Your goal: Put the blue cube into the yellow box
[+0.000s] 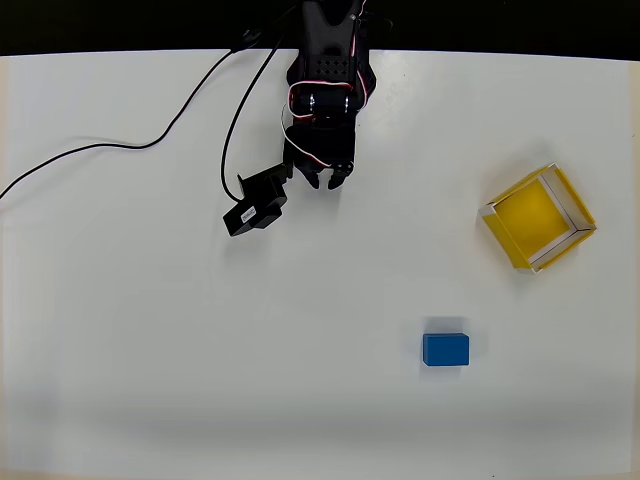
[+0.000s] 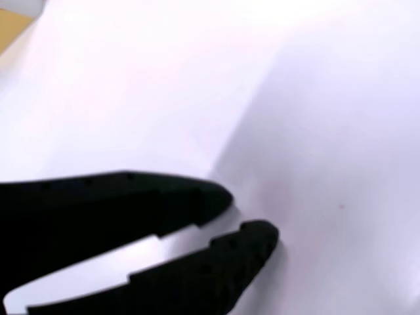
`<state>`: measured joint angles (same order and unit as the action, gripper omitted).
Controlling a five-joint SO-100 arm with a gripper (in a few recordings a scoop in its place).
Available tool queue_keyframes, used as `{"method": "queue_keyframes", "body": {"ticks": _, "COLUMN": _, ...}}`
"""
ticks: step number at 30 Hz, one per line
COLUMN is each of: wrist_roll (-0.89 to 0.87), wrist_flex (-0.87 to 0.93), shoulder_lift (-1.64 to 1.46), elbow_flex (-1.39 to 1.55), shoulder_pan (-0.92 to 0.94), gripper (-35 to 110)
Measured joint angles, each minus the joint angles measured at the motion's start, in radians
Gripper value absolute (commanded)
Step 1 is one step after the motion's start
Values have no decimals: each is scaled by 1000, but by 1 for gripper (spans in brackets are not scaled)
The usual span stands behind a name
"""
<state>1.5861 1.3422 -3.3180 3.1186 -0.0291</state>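
In the overhead view the black arm reached down from the top edge onto the white bench, its claw hanging near the top centre with the tips pointing toward the lower edge of the picture. The claw held nothing. In the wrist view the claw showed two black fingers with a narrow strip of bench visible between them, the tips close but not touching, so it was slightly apart over bare bench.

Just left of the claw in the overhead view was the black wrist camera with a white label, mounted on the claw and tilted, with a black cable trailing from the arm's side across the upper left of the bench to the left edge.

The cube lay flat on the bench in the lower right part of the overhead view, well apart from the claw and untouched. The box stood toward the right edge, above and to the right of the cube, turned at an angle to the bench edges, its yellow floor showing bare. Cube and box were clearly separated by open bench. A sliver of yellow-brown showed at the top left corner of the wrist view; what it belonged to could not be told.
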Motion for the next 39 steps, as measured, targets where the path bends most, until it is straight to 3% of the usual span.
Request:
{"method": "queue_keyframes", "body": {"ticks": 4, "wrist_roll": 49, "wrist_flex": -26, "shoulder_lift": 0, "elbow_flex": 0, "shoulder_pan": 21, "gripper": 20}}
{"method": "queue_keyframes", "body": {"ticks": 8, "wrist_roll": 29, "wrist_flex": -193, "shoulder_lift": 5, "elbow_flex": -2, "shoulder_pan": 80, "gripper": 42}}
{"method": "queue_keyframes", "body": {"ticks": 13, "wrist_roll": -66, "wrist_flex": -445, "shoulder_lift": 222, "elbow_flex": -107, "shoulder_pan": 101, "gripper": 47}}
{"method": "queue_keyframes", "body": {"ticks": 20, "wrist_roll": -222, "wrist_flex": -793, "shoulder_lift": 718, "elbow_flex": -471, "shoulder_pan": 83, "gripper": 47}}
{"method": "queue_keyframes", "body": {"ticks": 27, "wrist_roll": -388, "wrist_flex": -839, "shoulder_lift": 1124, "elbow_flex": -882, "shoulder_pan": 41, "gripper": 43}}
{"method": "queue_keyframes", "body": {"ticks": 39, "wrist_roll": -558, "wrist_flex": -839, "shoulder_lift": 1624, "elbow_flex": -1407, "shoulder_pan": -78, "gripper": 58}}
